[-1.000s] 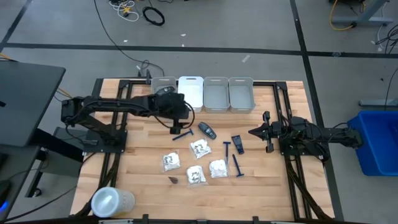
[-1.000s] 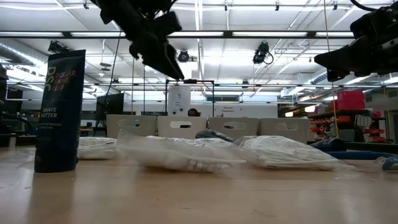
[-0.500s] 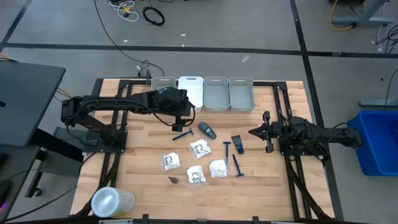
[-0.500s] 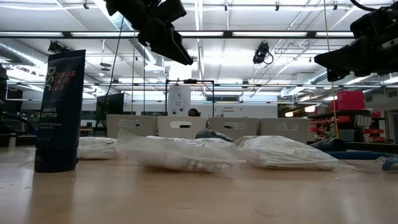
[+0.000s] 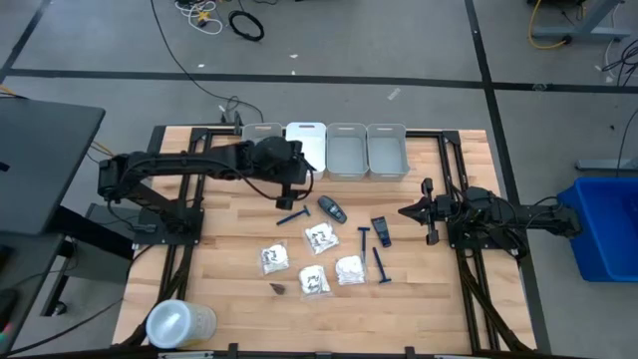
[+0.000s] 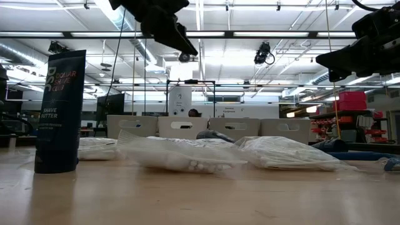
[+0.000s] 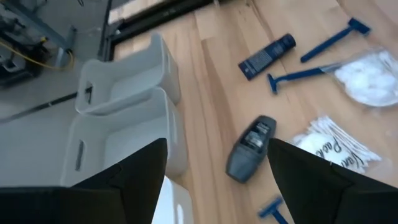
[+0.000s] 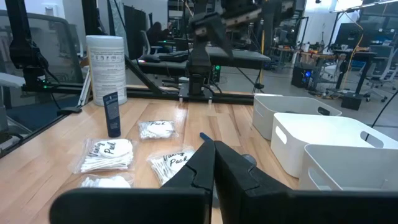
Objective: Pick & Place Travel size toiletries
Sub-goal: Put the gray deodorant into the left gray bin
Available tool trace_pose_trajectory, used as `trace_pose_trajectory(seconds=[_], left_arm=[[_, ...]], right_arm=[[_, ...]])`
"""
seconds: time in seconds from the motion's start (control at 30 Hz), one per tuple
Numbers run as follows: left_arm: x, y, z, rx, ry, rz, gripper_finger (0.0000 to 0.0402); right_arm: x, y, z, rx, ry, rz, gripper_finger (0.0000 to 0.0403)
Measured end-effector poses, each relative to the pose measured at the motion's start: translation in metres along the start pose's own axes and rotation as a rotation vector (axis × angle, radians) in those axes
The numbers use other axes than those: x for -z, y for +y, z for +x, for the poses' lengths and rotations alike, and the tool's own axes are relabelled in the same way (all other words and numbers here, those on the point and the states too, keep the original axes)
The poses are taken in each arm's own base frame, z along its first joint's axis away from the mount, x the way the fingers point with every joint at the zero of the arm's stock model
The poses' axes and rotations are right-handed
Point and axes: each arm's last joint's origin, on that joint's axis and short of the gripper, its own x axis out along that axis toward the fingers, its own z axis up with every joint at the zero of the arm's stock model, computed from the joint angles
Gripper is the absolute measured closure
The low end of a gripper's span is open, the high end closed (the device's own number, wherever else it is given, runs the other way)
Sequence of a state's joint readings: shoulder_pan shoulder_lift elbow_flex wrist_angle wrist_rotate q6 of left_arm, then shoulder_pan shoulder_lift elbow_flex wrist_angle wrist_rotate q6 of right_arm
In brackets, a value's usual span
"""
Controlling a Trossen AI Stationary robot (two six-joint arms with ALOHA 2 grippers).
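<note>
Wooden tabletop [image 5: 229, 289] seen from above, with four rectangular plastic bins [image 5: 346, 152] lined up along the far edge. Left pincer [image 5: 295, 185] raised over the tabletop just in front of the white bin [image 5: 309, 147], fingers [image 7: 134, 180] spread wide and empty. Right pincer [image 5: 407, 211] parked at the right side of the tabletop, well apart from the items, fingers pressed together and holding nothing.

Travel size toiletries scattered mid-tabletop, none in any bin. Just below the left pincer, a blue razor [image 5: 292, 216]; beside it a dark oval bottle [image 5: 332, 208]. Further right, a dark blue tube [image 5: 381, 231] lying flat, with a second razor [image 5: 364, 239] next to it and a third razor [image 5: 380, 265] nearer the front. Four clear packets, three of cotton swabs [image 5: 319, 237] and one of cotton balls, in a loose cluster toward the front, beside a small dark item [image 5: 279, 288] too small to identify. White cylindrical canister [image 5: 179, 323] at the front left corner.
</note>
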State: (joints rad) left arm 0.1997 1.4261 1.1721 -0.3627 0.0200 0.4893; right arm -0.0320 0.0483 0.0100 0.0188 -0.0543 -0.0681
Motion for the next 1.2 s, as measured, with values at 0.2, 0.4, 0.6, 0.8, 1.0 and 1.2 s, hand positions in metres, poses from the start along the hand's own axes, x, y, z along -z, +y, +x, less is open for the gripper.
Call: trace_pose_trajectory(seconds=[0.2,0.4,0.6,0.8,1.0,1.2], left_arm=[[-0.020,0.011,-0.008,-0.024,-0.047,0.043,0.0119],[-0.034,0.022,-0.009,0.011,-0.029,0.040,0.0119],[-0.044,0.030,-0.002,0.027,-0.020,0.085,0.0119],[-0.044,0.029,0.011,0.106,-0.038,0.091,0.0119],[-0.040,0.023,0.031,0.280,-0.095,0.101,0.0119],[-0.031,0.020,0.054,0.344,-0.089,0.136,0.0119]], right_arm=[[0.000,0.000,0.000,0.000,0.000,0.000,0.0389],[0.000,0.000,0.000,0.001,0.001,0.000,0.0389],[0.000,0.000,0.000,-0.001,0.004,0.000,0.0389],[0.000,0.000,0.000,-0.001,0.007,0.001,0.0389],[0.001,0.000,0.000,0.000,0.007,0.001,0.0389],[0.001,0.000,0.000,-0.001,0.007,0.000,0.0389]])
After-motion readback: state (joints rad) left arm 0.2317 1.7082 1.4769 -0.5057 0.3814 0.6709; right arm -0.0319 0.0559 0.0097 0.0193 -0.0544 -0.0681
